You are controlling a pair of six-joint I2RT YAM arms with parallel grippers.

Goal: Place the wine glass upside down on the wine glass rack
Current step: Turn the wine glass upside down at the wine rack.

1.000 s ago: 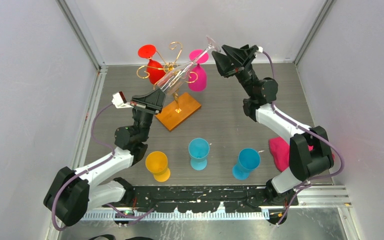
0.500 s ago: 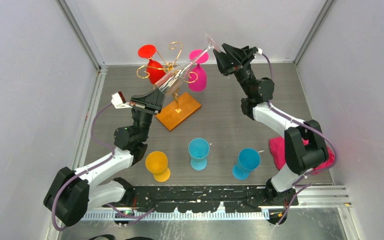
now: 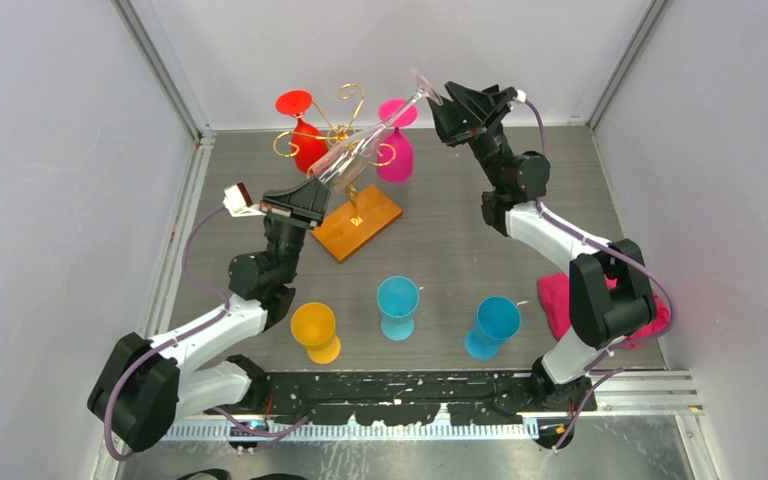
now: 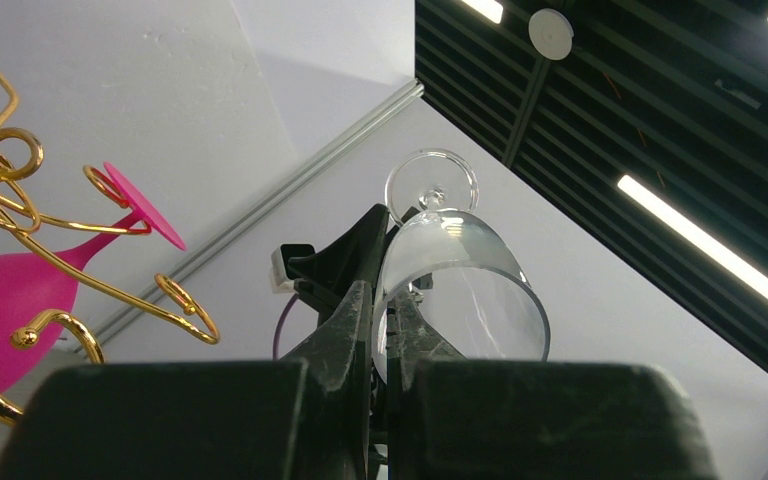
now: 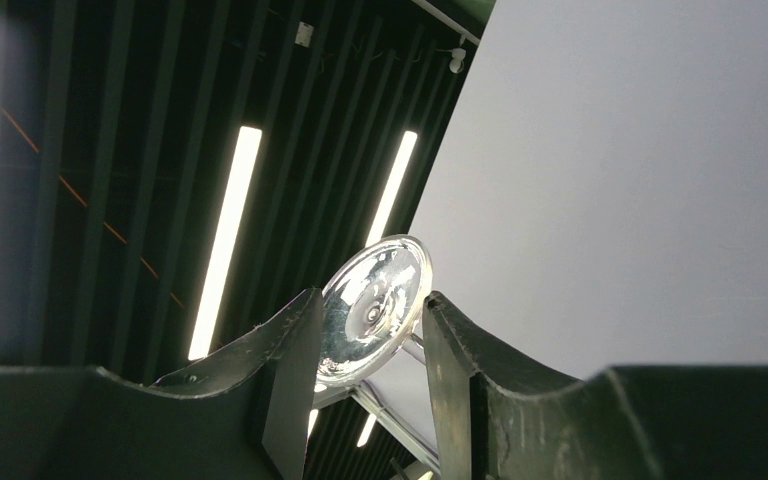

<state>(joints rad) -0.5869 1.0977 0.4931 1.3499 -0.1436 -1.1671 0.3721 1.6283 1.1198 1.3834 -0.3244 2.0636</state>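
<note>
The right arm's elbow has swung inward and the right gripper (image 3: 442,100) has edged forward; the wine glass (image 3: 348,155) has barely shifted. From above, the clear glass hangs tilted over the wine glass rack (image 3: 360,225), foot high, spanning both arms: a handover, I judge. Left wrist: the left gripper (image 4: 380,305) pinches the bowl's rim. Right wrist: the fingers are still part open around the foot. Next, the right should close and the left release so the right can hook the stem into a free scroll.
</note>
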